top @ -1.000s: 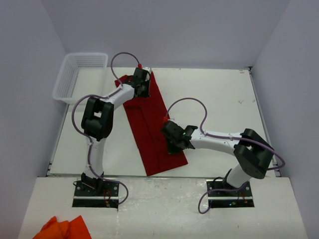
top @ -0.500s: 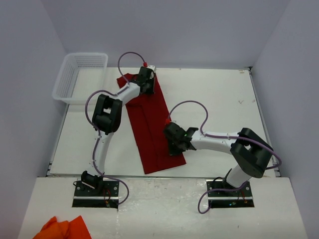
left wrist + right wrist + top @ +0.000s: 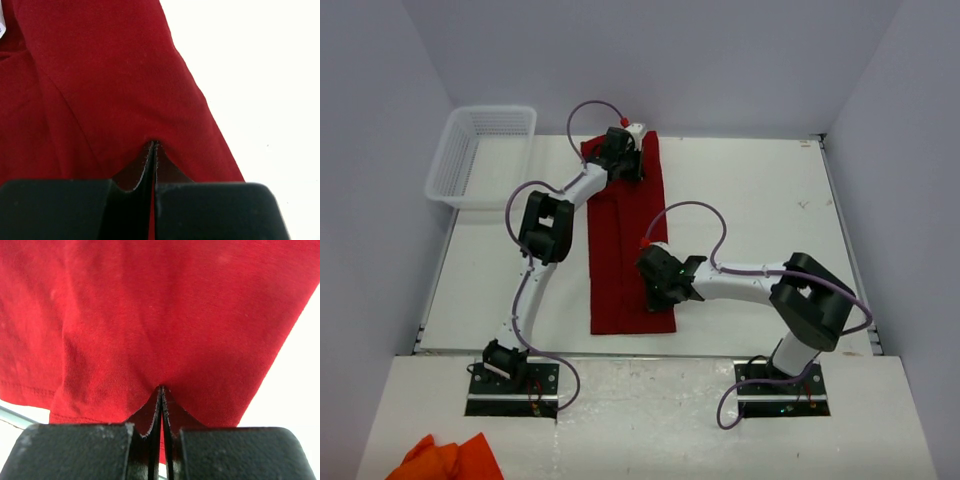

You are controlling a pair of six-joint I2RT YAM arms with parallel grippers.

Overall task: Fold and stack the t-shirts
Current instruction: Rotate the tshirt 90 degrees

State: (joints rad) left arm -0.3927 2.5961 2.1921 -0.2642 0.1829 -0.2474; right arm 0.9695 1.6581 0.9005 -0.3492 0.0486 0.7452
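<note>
The red t-shirt (image 3: 618,235), laid on the bench (image 3: 760,200) between the left hand (image 3: 154,146) and right hand (image 3: 161,389), each pressed shut on top of it, could be skewed by uneven pulling.

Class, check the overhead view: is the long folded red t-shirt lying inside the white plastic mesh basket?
No, the long folded red t-shirt lies flat on the white table, beside the white plastic mesh basket.
</note>
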